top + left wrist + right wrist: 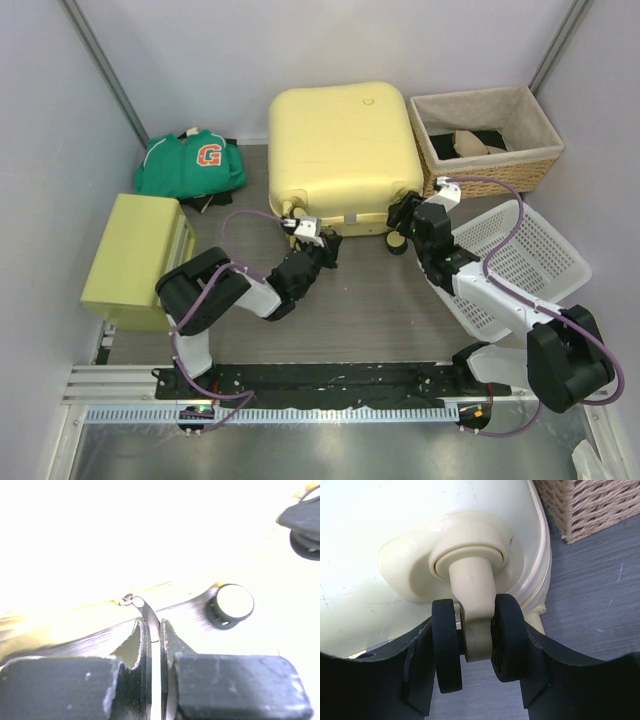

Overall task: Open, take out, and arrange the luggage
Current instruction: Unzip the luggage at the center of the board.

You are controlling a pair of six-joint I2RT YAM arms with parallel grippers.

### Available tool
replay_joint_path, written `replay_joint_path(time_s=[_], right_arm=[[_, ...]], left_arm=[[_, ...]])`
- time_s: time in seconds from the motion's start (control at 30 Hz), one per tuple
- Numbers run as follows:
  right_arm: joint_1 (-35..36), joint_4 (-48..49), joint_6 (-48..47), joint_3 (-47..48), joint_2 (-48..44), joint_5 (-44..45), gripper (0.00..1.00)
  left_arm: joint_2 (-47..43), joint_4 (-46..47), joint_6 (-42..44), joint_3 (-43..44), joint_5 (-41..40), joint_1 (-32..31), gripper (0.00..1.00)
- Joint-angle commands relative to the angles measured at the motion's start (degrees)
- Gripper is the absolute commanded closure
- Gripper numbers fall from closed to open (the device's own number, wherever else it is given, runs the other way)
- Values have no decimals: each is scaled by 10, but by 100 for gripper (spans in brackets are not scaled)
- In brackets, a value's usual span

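Observation:
The luggage (340, 150) is a pale yellow hard-shell suitcase lying flat and closed at the back middle of the table. My left gripper (322, 248) is at its near edge, shut on a thin metal zipper pull (149, 617); a round wheel (231, 605) shows to the right in the left wrist view. My right gripper (402, 222) is at the suitcase's near right corner, its fingers (417, 665) clamped on the outer sides of a black double wheel (509, 635) on its cream caster stem (475, 587).
A wicker basket (490, 140) with cloth items stands at the back right. A white plastic mesh basket (520, 255) lies under the right arm. A yellow-green box (135, 255) sits at the left. A green jersey (190, 162) lies behind it.

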Motion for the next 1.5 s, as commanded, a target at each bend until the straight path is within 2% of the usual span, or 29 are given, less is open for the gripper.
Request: replay_joint_path(time_s=[0.0, 0.4, 0.77, 0.97, 1.3, 1.47], right_arm=[[77, -16, 45, -13, 12, -144, 99], [87, -13, 41, -1, 25, -147, 99], [130, -37, 6, 33, 46, -130, 99], [147, -88, -31, 78, 69, -209, 99], [161, -107, -28, 81, 61, -244, 99], [161, -162, -58, 105, 64, -260, 99]], left_arm=[[30, -51, 2, 41, 188, -60, 100], [37, -74, 8, 65, 199, -59, 100], [26, -118, 45, 90, 215, -77, 100], [13, -149, 81, 93, 220, -89, 100], [3, -175, 110, 101, 223, -107, 100], [4, -192, 130, 118, 274, -109, 100]])
